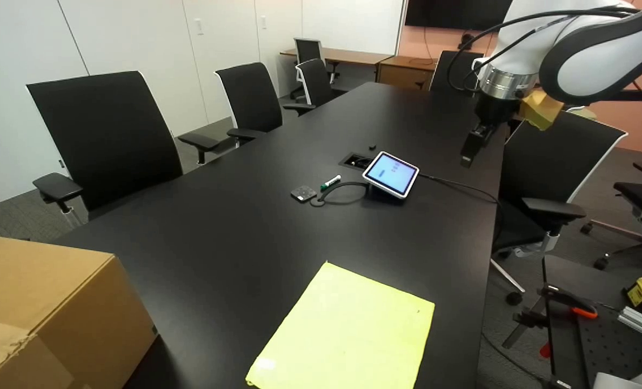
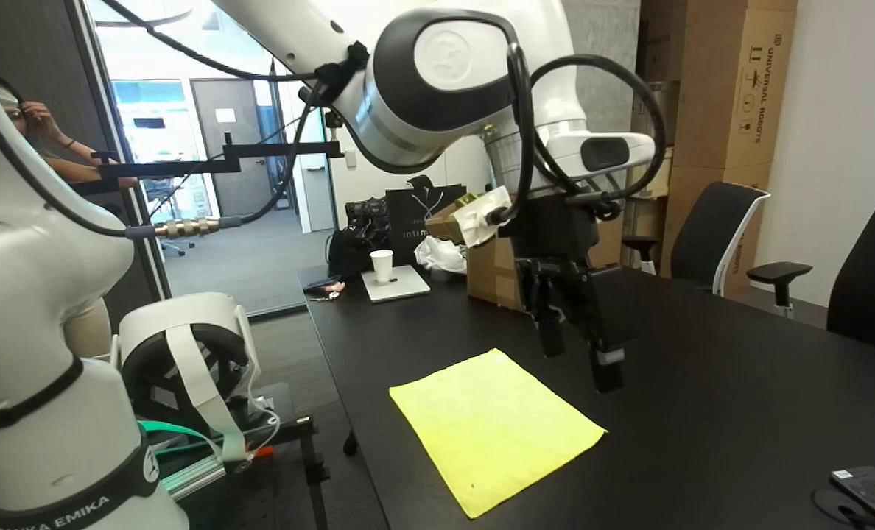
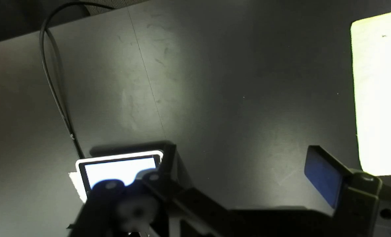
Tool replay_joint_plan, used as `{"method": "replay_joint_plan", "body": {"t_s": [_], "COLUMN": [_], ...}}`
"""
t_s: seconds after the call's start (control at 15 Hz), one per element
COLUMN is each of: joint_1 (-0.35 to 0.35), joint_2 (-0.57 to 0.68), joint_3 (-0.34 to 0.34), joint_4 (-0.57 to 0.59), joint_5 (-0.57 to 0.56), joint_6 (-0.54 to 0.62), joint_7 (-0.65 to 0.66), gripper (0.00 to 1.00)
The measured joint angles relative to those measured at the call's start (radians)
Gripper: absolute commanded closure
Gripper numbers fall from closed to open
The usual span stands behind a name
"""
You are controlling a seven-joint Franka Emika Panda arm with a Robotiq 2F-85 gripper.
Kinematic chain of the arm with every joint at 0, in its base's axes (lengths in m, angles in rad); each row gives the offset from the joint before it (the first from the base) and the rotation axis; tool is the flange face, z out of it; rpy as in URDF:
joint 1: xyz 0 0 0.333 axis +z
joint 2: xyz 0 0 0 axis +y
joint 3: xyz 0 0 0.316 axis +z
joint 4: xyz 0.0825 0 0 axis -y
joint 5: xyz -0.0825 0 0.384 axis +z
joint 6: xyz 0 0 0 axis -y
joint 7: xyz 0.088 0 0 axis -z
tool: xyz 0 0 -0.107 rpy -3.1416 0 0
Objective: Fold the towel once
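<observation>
The towel [image 1: 348, 329] is a flat pale yellow-green cloth on the black table, cut off by the lower edge in that exterior view. It lies whole and spread out in an exterior view [image 2: 493, 427], and part of it shows at the right of the wrist view [image 3: 383, 98]. My gripper [image 2: 580, 362] is in the air above the table, apart from the towel. In an exterior view the gripper [image 1: 471, 151] hangs beyond the tablet's far right side. In the wrist view its fingers [image 3: 245, 164] stand wide apart with nothing between them.
A tablet [image 1: 391, 174] on a stand, with cables, also shows in the wrist view [image 3: 119, 169]. A marker [image 1: 330, 182] and a small dark device [image 1: 303, 193] lie near it. A cardboard box [image 1: 94, 313] stands beside the towel. A cup [image 2: 382, 265] stands on a laptop [image 2: 401, 288].
</observation>
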Motion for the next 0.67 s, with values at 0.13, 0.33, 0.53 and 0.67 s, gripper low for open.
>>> {"method": "replay_joint_plan", "body": {"t_s": [0.13,0.33,0.53,0.67], "joint_1": [0.004,0.016,0.040,0.061], "joint_2": [0.005,0.045,0.147,0.235], "joint_3": [-0.001,-0.001,0.000,0.000], "joint_4": [-0.005,-0.010,-0.014,-0.012], "joint_5": [0.000,-0.002,-0.038,-0.047], "joint_6": [0.001,0.020,0.088,0.146], "joint_7": [0.000,0.000,0.023,0.031], "gripper": [0.00,0.00,0.00,0.00]}}
